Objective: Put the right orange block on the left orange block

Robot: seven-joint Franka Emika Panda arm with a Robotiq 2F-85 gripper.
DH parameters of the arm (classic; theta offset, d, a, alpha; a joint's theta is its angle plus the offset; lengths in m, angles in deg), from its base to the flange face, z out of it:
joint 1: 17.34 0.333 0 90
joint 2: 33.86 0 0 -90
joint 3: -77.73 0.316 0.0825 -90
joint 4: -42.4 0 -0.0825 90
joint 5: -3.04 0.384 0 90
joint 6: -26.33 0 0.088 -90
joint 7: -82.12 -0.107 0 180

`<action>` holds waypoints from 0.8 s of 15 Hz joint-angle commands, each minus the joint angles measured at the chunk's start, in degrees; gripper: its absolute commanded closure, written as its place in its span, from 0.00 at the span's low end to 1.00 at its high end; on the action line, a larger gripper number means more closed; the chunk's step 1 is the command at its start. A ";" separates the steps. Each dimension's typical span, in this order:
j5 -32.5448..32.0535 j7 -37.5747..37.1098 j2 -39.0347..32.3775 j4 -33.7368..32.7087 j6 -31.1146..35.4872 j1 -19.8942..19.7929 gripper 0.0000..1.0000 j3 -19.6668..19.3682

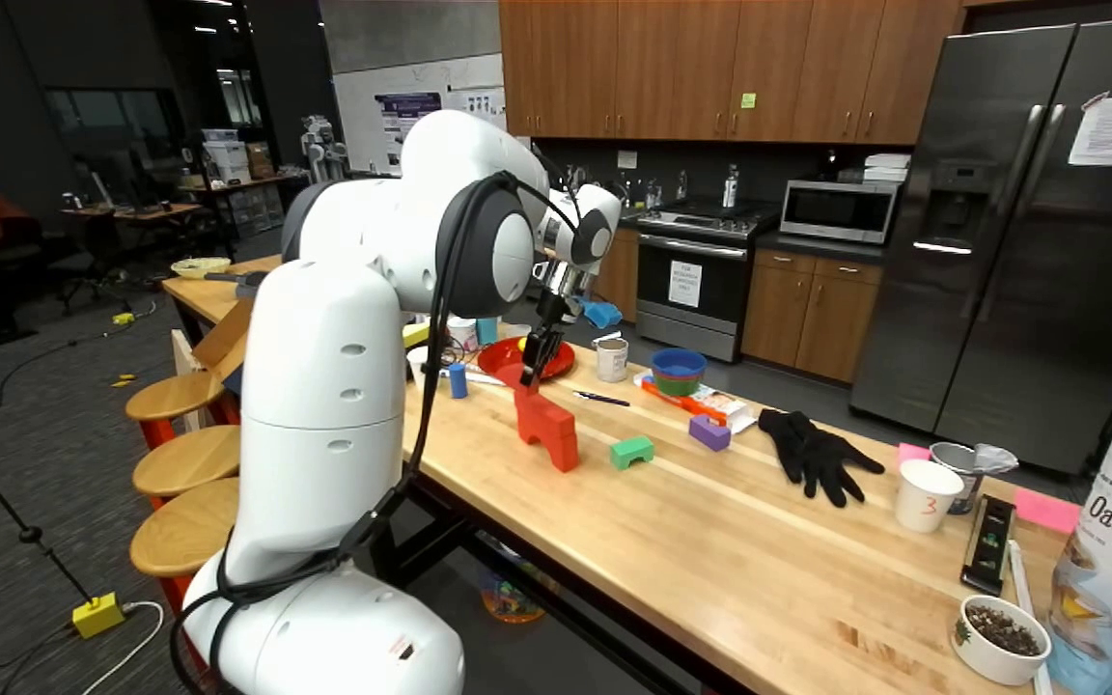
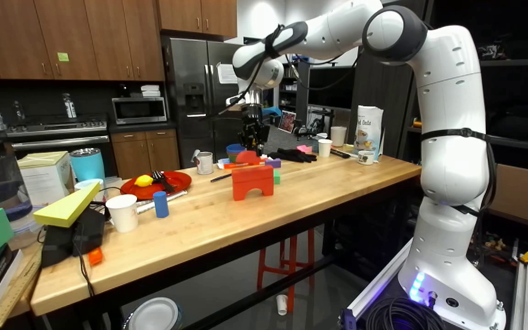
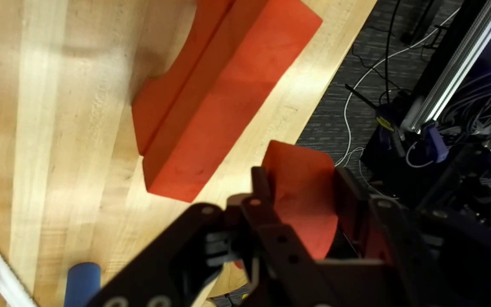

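The left orange block (image 1: pixel 548 431) is a large orange-red arch standing upright on the table; it also shows in an exterior view (image 2: pixel 252 181). In the wrist view its long top (image 3: pixel 237 98) lies up and left of my gripper, and a dark seam runs along its side. My gripper (image 3: pixel 300 187) is shut on the right orange block (image 3: pixel 303 192), a smaller orange-red piece. In an exterior view that piece (image 2: pixel 248 157) looks half-round and appears just above the arch's top. The gripper fingers hide part of it. The height gap between the two blocks is hard to tell.
A green block (image 1: pixel 631 452) and a purple block (image 1: pixel 710 431) stand near the arch. A red plate (image 2: pixel 182 181) with a lemon, a blue cylinder (image 2: pixel 161 204) and a paper cup (image 2: pixel 123 213) are nearby. Black gloves (image 1: pixel 812 458) lie farther along the table.
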 commanded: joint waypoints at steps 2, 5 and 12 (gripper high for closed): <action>-0.15 -0.15 -0.05 -0.13 -0.10 -0.49 0.59 0.57; -0.11 -1.68 -1.17 -1.13 -1.17 -0.62 0.84 0.31; -1.14 -6.03 -1.63 -0.32 0.14 -0.47 0.84 0.09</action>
